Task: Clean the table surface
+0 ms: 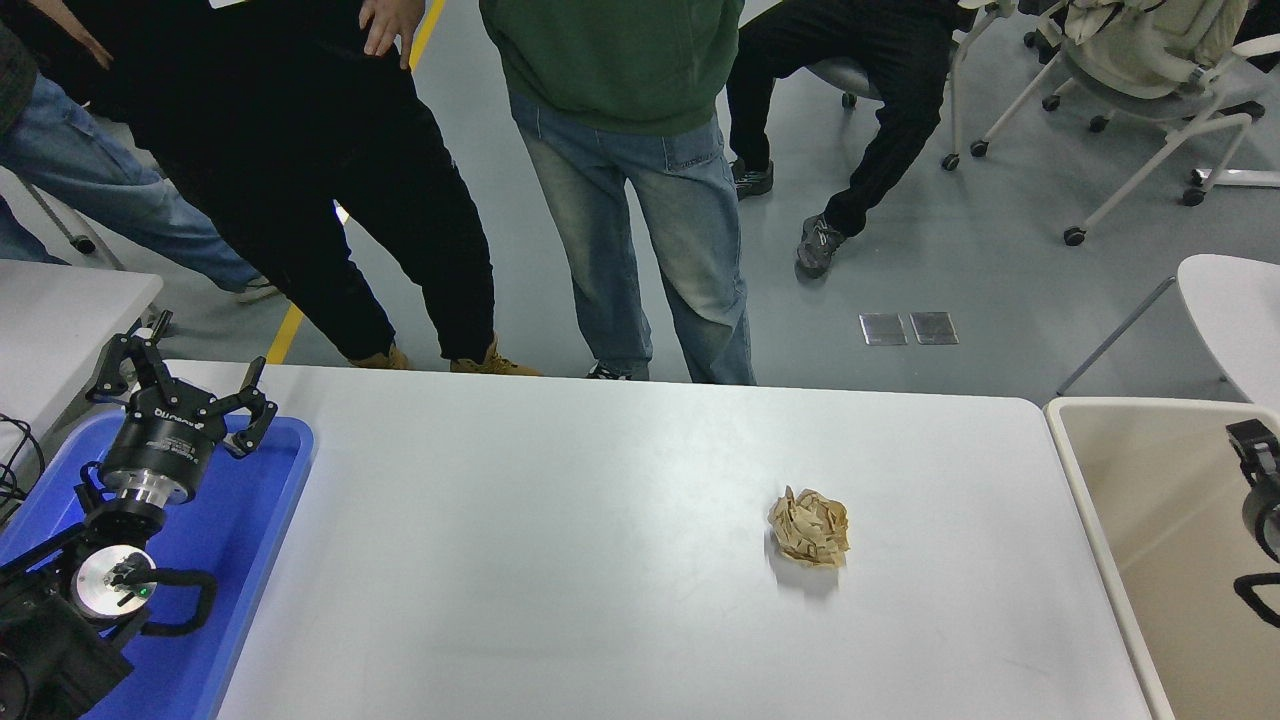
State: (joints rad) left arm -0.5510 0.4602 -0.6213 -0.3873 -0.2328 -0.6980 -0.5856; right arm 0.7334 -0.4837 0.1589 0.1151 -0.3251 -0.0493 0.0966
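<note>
The white table surface [550, 540] fills the middle of the view. A crumpled ball of brown paper [808, 527] lies on it, right of centre. My right gripper [1256, 455] shows only partly at the right edge, above the beige bin [1078, 480] and well to the right of the paper ball. How it stands is hidden by the frame edge. My left gripper [185, 378] is parked at the lower left over the blue tray [262, 520], open with nothing in it.
Several people stand at the table's far edge, one more sits behind them. Another white table [60, 300] is at the far left. Office chairs [1140, 60] stand at the back right.
</note>
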